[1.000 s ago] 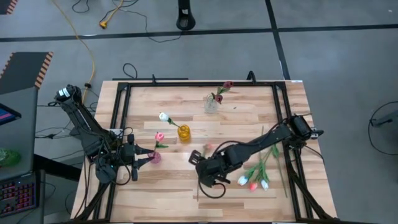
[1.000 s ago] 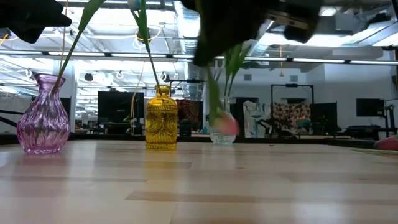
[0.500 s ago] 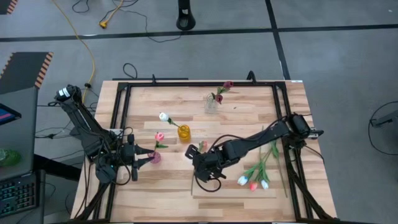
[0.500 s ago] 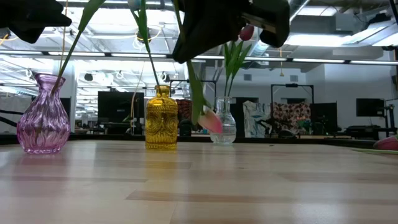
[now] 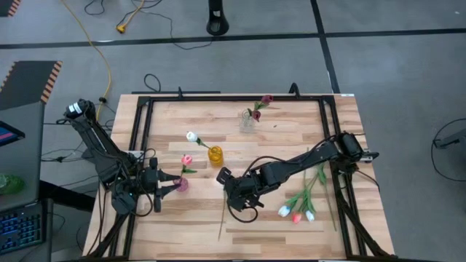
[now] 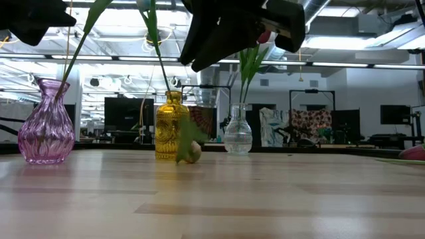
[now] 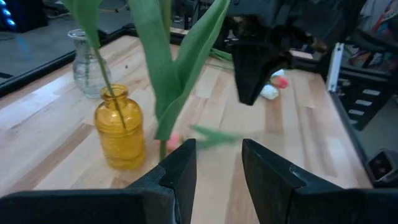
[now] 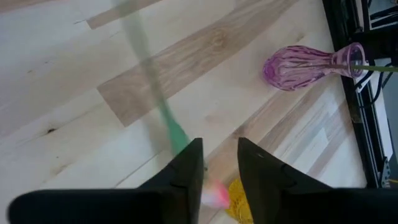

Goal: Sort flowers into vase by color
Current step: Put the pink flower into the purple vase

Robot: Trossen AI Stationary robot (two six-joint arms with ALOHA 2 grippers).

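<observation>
Pink tulip point(image 6: 190, 152) lies by the yellow vase point(image 6: 171, 125), visible low; right end effector point(image 5: 234, 191) spread, empty

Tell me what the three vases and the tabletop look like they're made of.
The purple vase, yellow bottle vase and clear vase all look like glass: the background shows through each one. The purple one is ribbed, the yellow one embossed. The table looks like light wood planks with visible grain and a smooth finish.

Two dark, jointed arms point(image 5: 291, 169)
</observation>
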